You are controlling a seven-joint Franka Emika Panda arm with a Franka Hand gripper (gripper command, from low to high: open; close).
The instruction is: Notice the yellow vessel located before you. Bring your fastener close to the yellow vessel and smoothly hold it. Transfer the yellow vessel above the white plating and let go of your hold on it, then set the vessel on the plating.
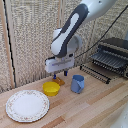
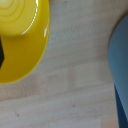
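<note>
**Tool low over bowl, plate bare**

The arm (image 1: 75, 27) reached down from the upper part of the exterior view, and its tool (image 1: 60, 76) hung just above the far edge of the yellow bowl (image 1: 51, 88). The short blue-tipped fingers (image 1: 54, 76) pointed downward. Whether they touched the bowl could not be told from this view, but they were well apart; the tool was open. Nothing was visibly clamped.

The bowl sat upright on the wooden tabletop (image 1: 95, 107), near its middle. It lay just beyond the white plate (image 1: 27, 105), toward the exterior view's right of the plate, close to it; whether the rims touched could not be told. The plate rested flat at the near edge on the exterior view's left, with a faint brownish pattern round its rim and nothing on it.

A blue cup (image 1: 77, 83) stood upright just beside the bowl, on the exterior view's right, with a narrow gap between them. A small orange block (image 1: 60, 80) lay on the tabletop behind the bowl, directly under the tool and partly hidden by it. A dark toaster oven (image 1: 112, 56) stood farther back on the exterior view's right, well apart from the bowl.

In the wrist view the bowl (image 2: 20, 40) filled one side, its glossy interior showing concentric rings. The cup (image 2: 120, 70) appeared as a blurred blue-grey mass at the opposite side, with bare tabletop (image 2: 75, 85) between. A dark shape at the frame edge over the bowl could not be identified.
</note>
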